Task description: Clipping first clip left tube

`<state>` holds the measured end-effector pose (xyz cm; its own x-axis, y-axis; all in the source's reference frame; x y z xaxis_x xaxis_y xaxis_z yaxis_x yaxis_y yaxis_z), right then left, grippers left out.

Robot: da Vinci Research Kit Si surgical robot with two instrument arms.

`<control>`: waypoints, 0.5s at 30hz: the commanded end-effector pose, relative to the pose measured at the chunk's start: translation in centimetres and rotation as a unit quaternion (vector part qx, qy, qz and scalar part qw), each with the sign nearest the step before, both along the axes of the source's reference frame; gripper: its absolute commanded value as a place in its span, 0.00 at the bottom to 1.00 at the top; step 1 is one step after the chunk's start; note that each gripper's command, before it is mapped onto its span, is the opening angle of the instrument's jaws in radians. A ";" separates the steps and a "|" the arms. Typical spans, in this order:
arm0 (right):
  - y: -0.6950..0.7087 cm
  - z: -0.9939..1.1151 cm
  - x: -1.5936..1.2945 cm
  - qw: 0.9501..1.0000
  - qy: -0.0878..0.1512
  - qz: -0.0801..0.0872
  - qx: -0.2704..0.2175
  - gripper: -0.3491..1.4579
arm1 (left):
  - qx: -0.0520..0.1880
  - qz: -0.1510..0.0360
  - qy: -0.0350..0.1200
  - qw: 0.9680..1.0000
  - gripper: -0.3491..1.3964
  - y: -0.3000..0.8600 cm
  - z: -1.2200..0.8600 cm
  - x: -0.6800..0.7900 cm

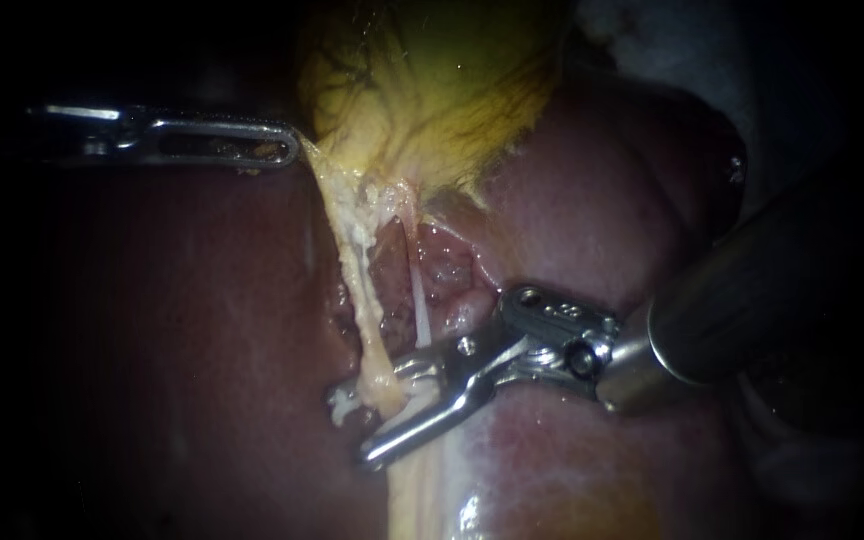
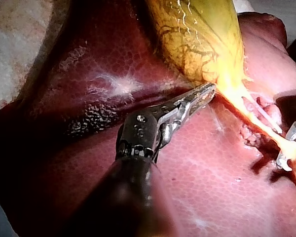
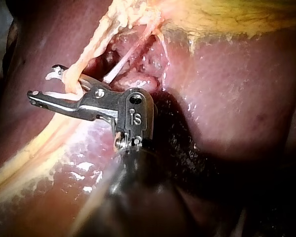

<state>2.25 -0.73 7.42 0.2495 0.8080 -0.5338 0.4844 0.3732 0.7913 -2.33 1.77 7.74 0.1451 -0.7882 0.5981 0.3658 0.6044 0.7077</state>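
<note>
Gallbladder (image 1: 432,90): yellow and veined. Its upper part is cut off by the edge of the endoscope view.
Left instrument (image 1: 287,150): jaws pressed together on the gallbladder's thin lower fringe, which is drawn taut to their tip. The shaft farther from the gallbladder is lost in darkness.
Left tube (image 1: 357,290): thick pale-yellow strand running down from the gallbladder's neck. Well below the gallbladder it passes between the right instrument's jaws, and past them it fades into a pale streak.
Right tube (image 1: 418,295): thin whitish strand from the same neck, just beside the left tube. Its end away from the gallbladder is hidden behind the right instrument's nearer jaw.
Right instrument (image 1: 352,432): jaws spread, one on each side of the left tube, with a gap between them. The tube covers the middle of one jaw, so whether either jaw touches it is hard to tell. In the left wrist view only the jaw tips show, as the rest is cut off.
Liver (image 1: 592,210): dark red, under and around the gallbladder. The side by the left instrument is deep in shadow.
</note>
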 end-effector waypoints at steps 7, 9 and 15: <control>0.00 0.02 0.00 1.000 -0.007 -0.005 -0.006 0.19 | 0.000 0.000 0.000 1.000 0.00 0.00 0.00 0.00; 0.00 0.02 0.00 1.000 -0.016 -0.010 -0.012 0.15 | 0.000 0.000 0.000 1.000 0.00 0.00 0.01 0.00; 0.00 0.04 0.01 0.999 -0.034 -0.019 -0.022 0.00 | 0.000 0.000 0.000 1.000 0.00 0.00 0.01 0.00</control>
<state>2.26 -0.72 7.46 0.3204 0.7706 -0.5509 0.4447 0.3911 0.8058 -2.32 1.77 7.75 0.1454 -0.7879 0.5984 0.3651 0.6048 0.7077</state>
